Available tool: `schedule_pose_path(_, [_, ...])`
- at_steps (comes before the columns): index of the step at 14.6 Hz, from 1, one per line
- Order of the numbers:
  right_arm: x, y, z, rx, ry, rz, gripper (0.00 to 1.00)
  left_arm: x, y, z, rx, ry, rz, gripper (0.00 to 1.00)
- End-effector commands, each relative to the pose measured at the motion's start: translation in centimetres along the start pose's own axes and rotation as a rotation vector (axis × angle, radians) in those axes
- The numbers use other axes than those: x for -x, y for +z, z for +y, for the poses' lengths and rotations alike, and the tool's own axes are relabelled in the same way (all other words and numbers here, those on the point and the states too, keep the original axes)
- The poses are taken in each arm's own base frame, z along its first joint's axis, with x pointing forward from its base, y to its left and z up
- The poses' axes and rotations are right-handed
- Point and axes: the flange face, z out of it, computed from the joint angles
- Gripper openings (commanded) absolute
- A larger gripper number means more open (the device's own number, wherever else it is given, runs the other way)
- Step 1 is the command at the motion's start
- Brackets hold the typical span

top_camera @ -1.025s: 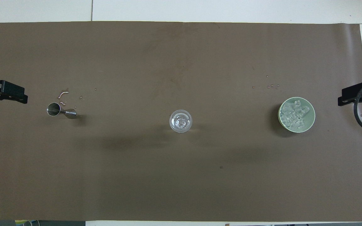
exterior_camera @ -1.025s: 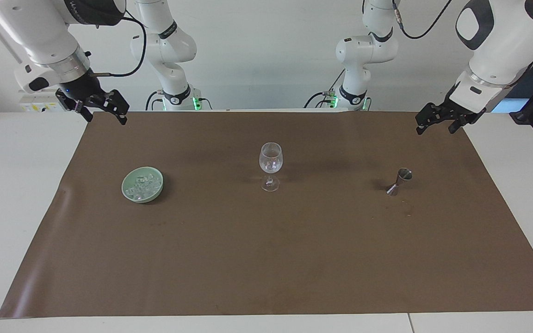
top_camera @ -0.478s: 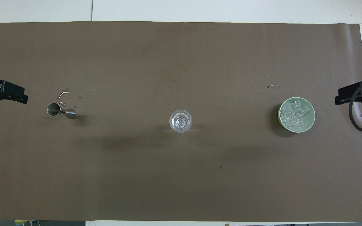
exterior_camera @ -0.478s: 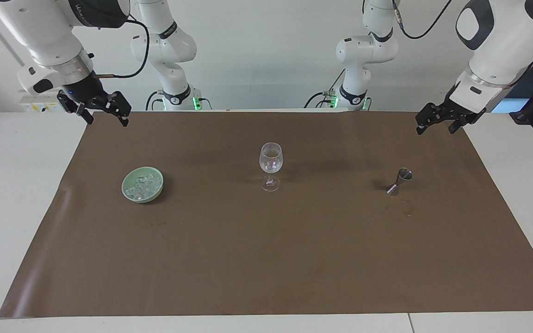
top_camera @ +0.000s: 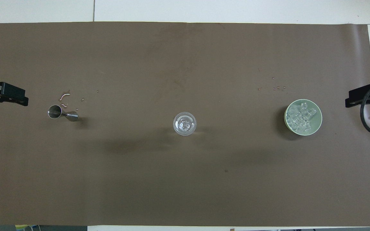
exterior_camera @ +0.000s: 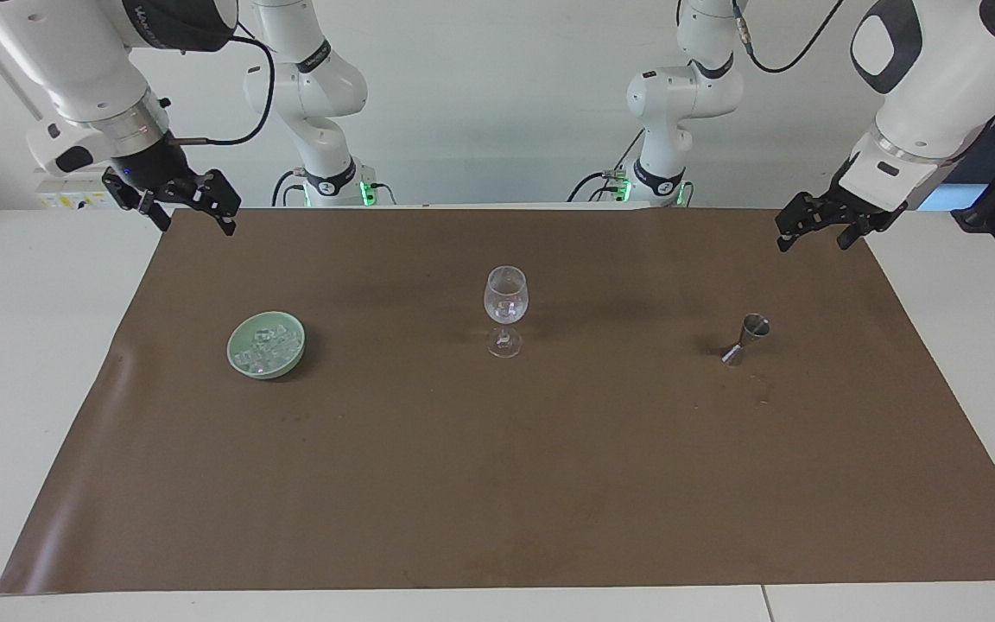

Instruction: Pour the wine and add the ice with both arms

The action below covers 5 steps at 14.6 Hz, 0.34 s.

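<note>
Ice [exterior_camera: 266, 347] sits piled in one pale green bowl [exterior_camera: 237, 361] toward the right arm's end of the table, cubes too many and too jumbled to count; a few more cubes show inside the stemmed glass [exterior_camera: 506, 298] at the middle of the brown mat [exterior_camera: 497, 484], seen from overhead too [top_camera: 184, 124]. Judging by that, ice looks added, and the small metal jigger [exterior_camera: 746, 339] toward the left arm's end stands upright with droplets on the mat beside it [top_camera: 64, 96], so the pour looks done as well; whether liquid is in the glass, cannot tell. Task reads as finished or nearly, both arms parked. Counts, big to small: two arms, one mat, one bowl, one glass, one jigger. Right gripper [exterior_camera: 194, 207] hangs over the middle of the mat's right edge, claw spread, holding nothing. Left gripper [exterior_camera: 817, 226] hangs over the middle of the mat's left edge, claw spread too, empty.
</note>
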Motion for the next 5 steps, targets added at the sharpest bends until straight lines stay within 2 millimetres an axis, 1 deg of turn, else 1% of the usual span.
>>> schedule_pose_path(1, [0.34, -0.13, 0.43, 0.004, -0.022, 0.003, 1.0, 0.98, -0.18, -0.21, -0.014, 0.01, -0.005, 1.0])
schedule_pose_path(5, [0.34, 0.01, 0.53, 0.006, -0.02, 0.0, 1.0, 0.91, -0.24, -0.21, -0.014, 0.009, 0.001, 1.0])
